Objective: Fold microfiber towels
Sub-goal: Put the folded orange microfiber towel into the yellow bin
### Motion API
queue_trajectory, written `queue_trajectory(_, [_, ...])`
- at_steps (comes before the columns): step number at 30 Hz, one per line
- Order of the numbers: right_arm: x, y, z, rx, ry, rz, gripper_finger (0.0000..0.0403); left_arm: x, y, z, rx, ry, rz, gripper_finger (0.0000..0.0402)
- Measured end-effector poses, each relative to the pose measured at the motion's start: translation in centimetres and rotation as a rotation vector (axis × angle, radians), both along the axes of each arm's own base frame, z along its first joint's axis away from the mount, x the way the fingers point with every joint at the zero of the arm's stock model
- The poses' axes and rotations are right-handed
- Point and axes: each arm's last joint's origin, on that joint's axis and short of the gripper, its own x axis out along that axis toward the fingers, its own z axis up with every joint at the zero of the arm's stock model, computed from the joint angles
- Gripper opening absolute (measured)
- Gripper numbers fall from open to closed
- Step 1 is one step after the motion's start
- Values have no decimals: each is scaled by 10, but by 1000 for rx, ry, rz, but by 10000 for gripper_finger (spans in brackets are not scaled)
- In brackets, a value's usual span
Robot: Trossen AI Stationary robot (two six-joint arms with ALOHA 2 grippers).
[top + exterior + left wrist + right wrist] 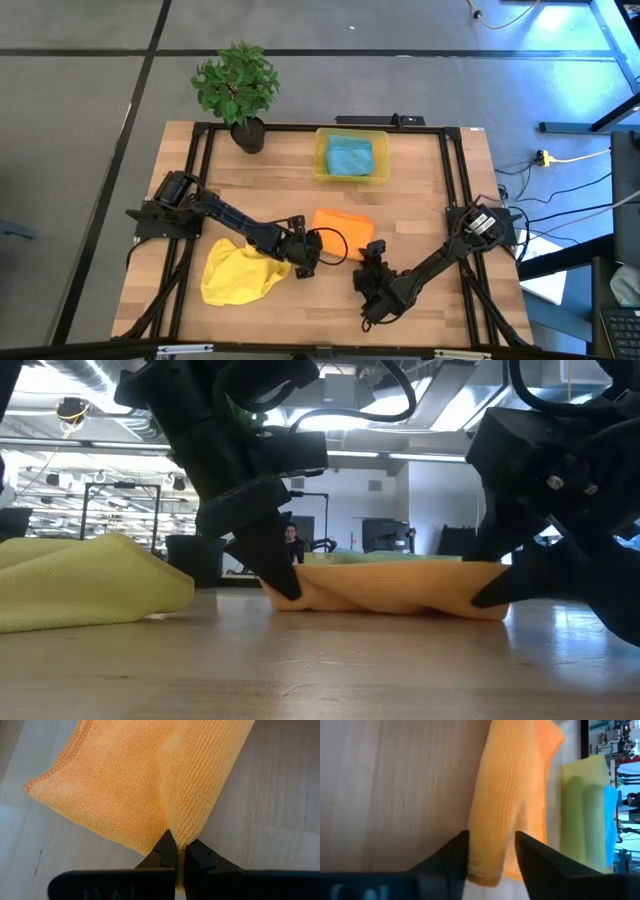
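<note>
Orange towel (pixel 342 225): we see it lying part-folded on the desk (pixel 420 200), just on the near side of the yellow bin (pixel 352 155) and between the two arms.
Left pincer (pixel 176 851): we find it closed tight on the towel's edge, pinching a ridge of cloth between its fingertips; it sits at the towel's corner on the side away from the bin.
Right pincer (pixel 491 851): its jaws stand apart on either side of the towel's other near corner, cloth between them; we cannot tell whether they have bitten yet.
Yellow towel (pixel 240 272): crumpled in a heap beside the left arm, farther from the bin than the orange one and not yet folded.
Blue towel (pixel 350 155): resting inside the bin.
Potted plant (pixel 238 88): standing beside the bin at the desk's far edge, clear of the work.
Risk, uneven hold: we judge that if the right pincer closes on one layer only, or misses, a lift would pull the towel askew and undo the fold.
Risk, stretch: we think the arms drawing apart could tug the cloth out of the left pincer's thin pinch.
Risk, drag: a low carry toward the bin might scuff the towel along the desk and bunch it.
</note>
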Motion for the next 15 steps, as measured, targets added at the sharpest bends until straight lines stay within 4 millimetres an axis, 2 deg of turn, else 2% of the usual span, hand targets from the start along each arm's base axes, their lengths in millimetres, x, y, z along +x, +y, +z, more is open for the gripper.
queue_trajectory(11, [-1,0,-1,19,7,-11,25,0,0,0,1,2,-7,0])
queue_trajectory(15, [-3,-2,2,64,9,-55,9,-1,-1,1,6,10,-30,0])
